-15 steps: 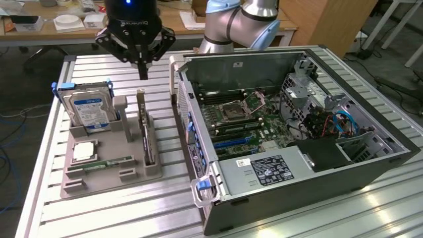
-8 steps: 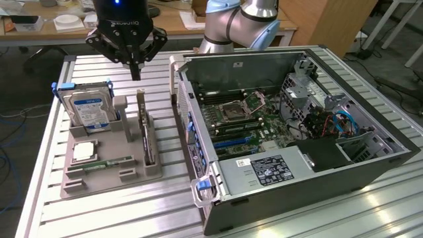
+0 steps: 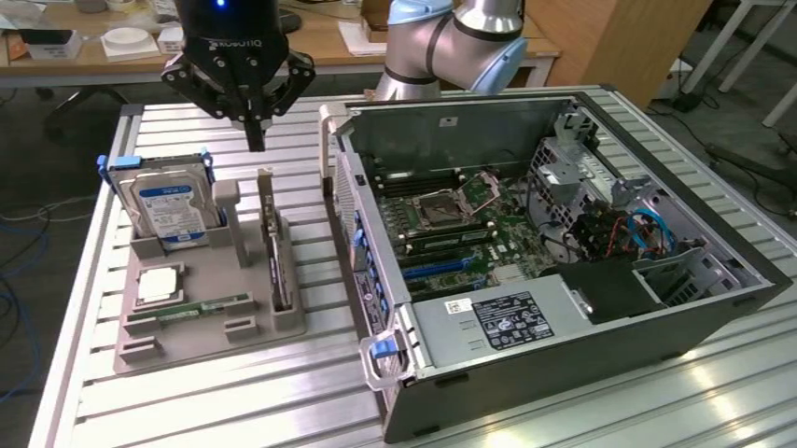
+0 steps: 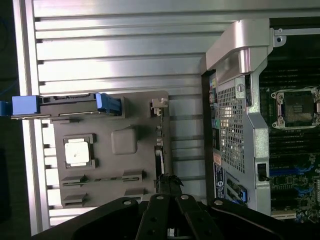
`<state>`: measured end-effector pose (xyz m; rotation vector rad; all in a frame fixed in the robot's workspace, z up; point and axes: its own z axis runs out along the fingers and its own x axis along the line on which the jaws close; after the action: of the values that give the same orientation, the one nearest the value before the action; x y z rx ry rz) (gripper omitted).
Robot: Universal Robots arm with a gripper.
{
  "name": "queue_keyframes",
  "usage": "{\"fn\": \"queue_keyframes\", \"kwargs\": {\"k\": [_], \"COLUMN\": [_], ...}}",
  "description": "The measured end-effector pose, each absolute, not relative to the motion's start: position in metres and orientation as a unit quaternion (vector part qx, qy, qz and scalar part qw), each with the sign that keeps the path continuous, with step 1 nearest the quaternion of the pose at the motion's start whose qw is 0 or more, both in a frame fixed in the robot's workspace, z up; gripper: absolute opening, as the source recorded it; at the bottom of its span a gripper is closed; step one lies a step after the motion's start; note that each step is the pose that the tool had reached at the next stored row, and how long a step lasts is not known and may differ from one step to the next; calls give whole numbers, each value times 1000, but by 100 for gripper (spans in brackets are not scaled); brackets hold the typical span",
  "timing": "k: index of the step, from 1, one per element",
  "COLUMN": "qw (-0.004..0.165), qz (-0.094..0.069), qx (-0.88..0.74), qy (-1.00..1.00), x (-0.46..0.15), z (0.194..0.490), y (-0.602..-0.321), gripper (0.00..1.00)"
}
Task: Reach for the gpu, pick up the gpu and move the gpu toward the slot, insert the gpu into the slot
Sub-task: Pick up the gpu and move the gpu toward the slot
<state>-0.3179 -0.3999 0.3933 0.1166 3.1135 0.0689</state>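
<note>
exterior view, gpu (image 3: 279, 263) on edge, axis near-to-far

Gripper (image 3: 256, 140) — closed, pointing down

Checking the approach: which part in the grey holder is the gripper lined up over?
The gpu, the thin card standing on edge nearest the computer case; the gripper hangs above one end. Hard drive, processor and memory stick sit aside.

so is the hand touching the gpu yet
Apart. The exterior view shows the shut hand hanging above the gpu, with bare table slats visible between its fingertips and the card's top edge.
</note>
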Motion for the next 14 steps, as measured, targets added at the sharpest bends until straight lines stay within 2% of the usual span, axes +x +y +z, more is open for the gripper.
{"fn": "queue_keyframes", "kwargs": {"k": [5, 8, 9, 11, 14], "qw": [13, 13, 13, 13, 13], "qz": [22, 22, 22, 22, 22], "qx": [37, 37, 37, 37, 36], "qy": [999, 999, 999, 999, 999], "x": [-318, -318, -318, -318, -318], "z": [393, 393, 393, 393, 393], "y": [-400, -400, -400, -400, -401], "gripper": [11, 29, 29, 41, 47]}}
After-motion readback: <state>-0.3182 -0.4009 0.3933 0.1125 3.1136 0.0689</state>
